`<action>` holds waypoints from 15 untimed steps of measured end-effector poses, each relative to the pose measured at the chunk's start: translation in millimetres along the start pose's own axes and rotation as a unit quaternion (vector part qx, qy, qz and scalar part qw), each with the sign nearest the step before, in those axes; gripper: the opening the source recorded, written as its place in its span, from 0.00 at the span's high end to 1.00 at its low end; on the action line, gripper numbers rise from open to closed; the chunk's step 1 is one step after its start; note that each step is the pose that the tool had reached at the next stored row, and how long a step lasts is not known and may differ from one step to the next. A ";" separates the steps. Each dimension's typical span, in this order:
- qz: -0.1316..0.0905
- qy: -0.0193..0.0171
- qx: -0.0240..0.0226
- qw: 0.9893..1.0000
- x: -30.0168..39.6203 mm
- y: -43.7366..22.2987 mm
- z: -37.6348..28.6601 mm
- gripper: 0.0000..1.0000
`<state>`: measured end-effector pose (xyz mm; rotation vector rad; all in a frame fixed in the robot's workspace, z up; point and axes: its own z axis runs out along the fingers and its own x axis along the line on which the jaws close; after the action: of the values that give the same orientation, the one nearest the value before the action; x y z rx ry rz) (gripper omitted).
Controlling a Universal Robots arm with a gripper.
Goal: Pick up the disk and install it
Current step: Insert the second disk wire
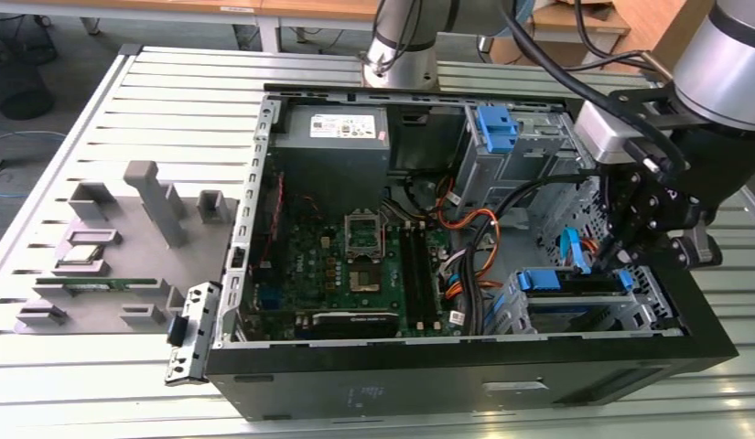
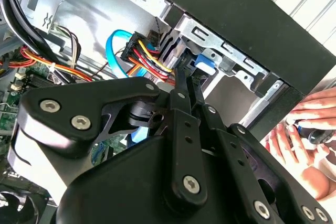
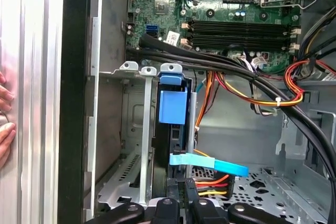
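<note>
An open desktop computer case lies on its side on a slatted metal table, with a robot arm reaching into the corner of the case at the exterior view's right. Nearest, in the second wrist view, the black gripper has its two slim fingers drawn close together, their tips down at the edge of a blue plastic piece; whether they are actually pinching it cannot be told. A person's hand rests just outside the case wall. In the first wrist view, the disk stands on edge inside the metal drive cage, its blue carrier frame showing between the cage rails, with the gripper tips just at its near end. A light blue data cable crosses beside it, and a bundle of red, yellow and orange power wires runs close by. The disk appears to be already sitting in its bay, so the pick-up seems done and the installing looks far along; whether it is fully seated or cabled cannot be told. Farther off lie the green motherboard with its empty processor socket, then a taller blue bracket on the upper cage, and the arm's base beyond.
</note>
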<state>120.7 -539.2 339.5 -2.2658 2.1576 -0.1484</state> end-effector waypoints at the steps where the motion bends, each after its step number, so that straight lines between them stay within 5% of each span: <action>1: -0.001 0.000 0.001 1.000 -0.1 0.9 0.3 0.84; 15: -0.009 0.000 0.021 1.000 -0.7 10.6 3.1 0.84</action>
<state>110.3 -539.2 335.6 -2.2640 2.1137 -0.1925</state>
